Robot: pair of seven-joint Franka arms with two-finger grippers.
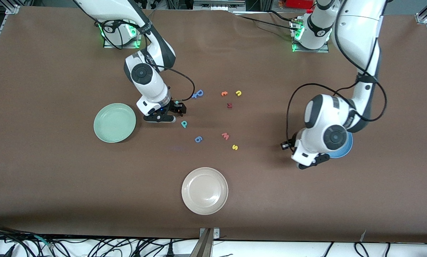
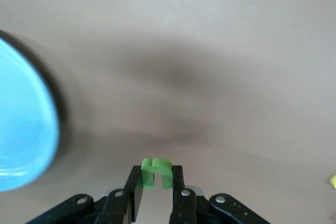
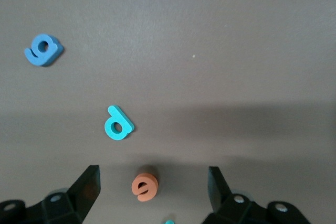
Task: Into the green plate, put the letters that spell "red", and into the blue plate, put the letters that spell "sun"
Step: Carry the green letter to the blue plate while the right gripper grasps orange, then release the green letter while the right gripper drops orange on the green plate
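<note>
Two sets: left fingers (image 2: 156,192) clamping green letter (image 2: 156,171); right fingers (image 3: 89,187) spread, flanking orange "e" (image 3: 145,187).

- The left gripper (image 2: 155,182) sits at the bottom centre of the frame, its two black fingers (image 2: 135,195) closed on a small green U-shaped letter (image 2: 156,172).
- The letter stands between the fingertips, its two legs pointing down toward the gripper.
- The blue plate (image 2: 23,129) fills the left edge of the frame, only partly visible.
- The brown table (image 2: 220,51) takes up the rest, with a soft dark shadow across the middle.
- A yellow speck (image 2: 333,181) shows at the lower right edge; I cannot tell what it is.
</note>
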